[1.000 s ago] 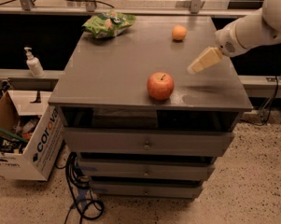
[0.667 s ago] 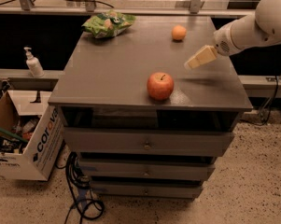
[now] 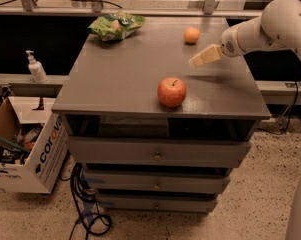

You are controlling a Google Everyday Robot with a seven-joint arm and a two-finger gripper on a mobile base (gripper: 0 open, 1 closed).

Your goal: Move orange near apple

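Because the orange [image 3: 192, 35] lies by the back edge of the desk [image 3: 115, 79], toward the right corner and well apart from the apple [image 3: 172, 92] near the front edge, the gripper [image 3: 204, 58] hangs just beside the orange, probably lining up a grasp. It holds nothing; how far open it is I cannot tell. A green snack bag [image 3: 116, 25] sits at the back left corner. Left of the desk are a pump bottle [image 3: 36, 68] and a cardboard box [image 3: 35, 154], with cables [image 3: 87, 209] on the speckled floor.

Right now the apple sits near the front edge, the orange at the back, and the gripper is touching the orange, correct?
Not quite: in the camera view the gripper hovers apart from the orange, nearer the front. The rest stands.
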